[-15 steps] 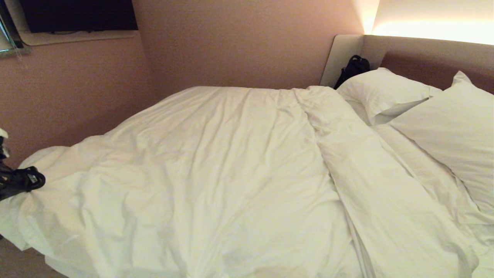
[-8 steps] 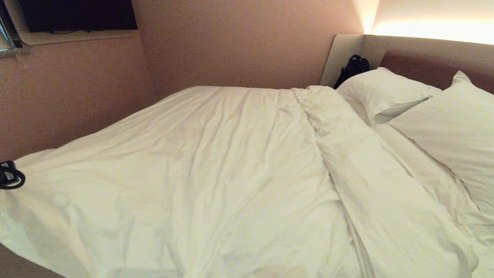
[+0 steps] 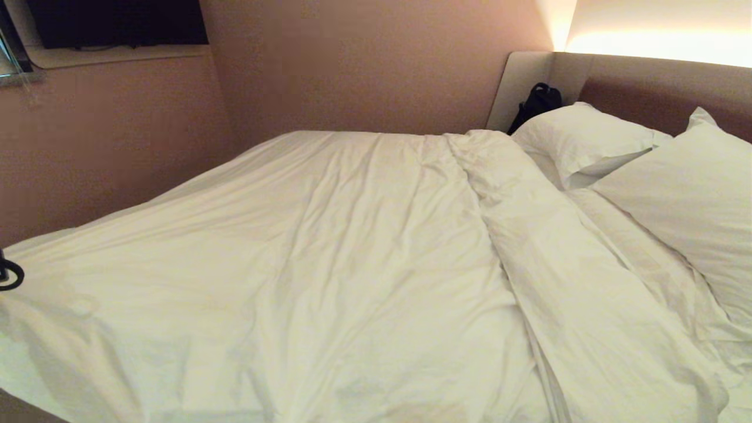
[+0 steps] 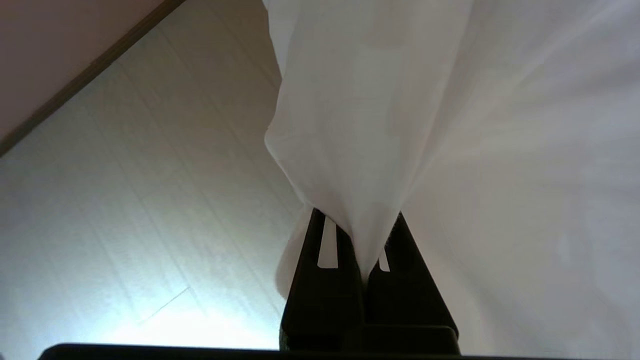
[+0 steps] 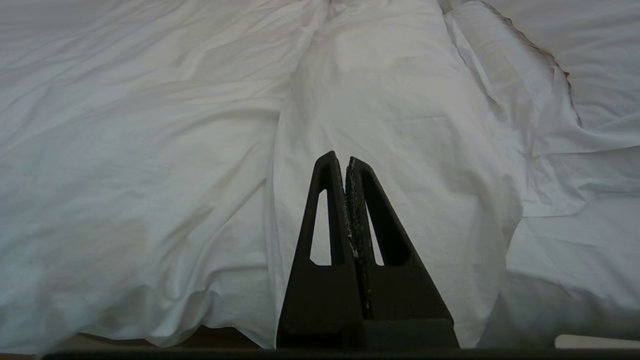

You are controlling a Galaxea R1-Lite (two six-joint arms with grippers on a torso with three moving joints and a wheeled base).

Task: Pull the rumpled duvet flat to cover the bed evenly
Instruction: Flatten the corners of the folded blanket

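Item: duvet [image 3: 329, 276], white, spread over most of the bed [image 3: 664, 82], one thick fold left near the pillows [image 3: 587, 141]. Left gripper [image 4: 367, 240]: I had it clamped shut on the duvet's foot corner, off the bed's left edge above the floor [image 4: 125, 210]. Right gripper [image 5: 346, 165]: closed, empty, parked over the near edge. Step, as I judged: pulling the corner taut. Next: ease the corner down, let go, then smooth that fold.

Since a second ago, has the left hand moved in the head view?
Yes. The left hand, shut on the duvet, has slid left toward the frame edge, away from the headboard, drawing the duvet corner out flatter.
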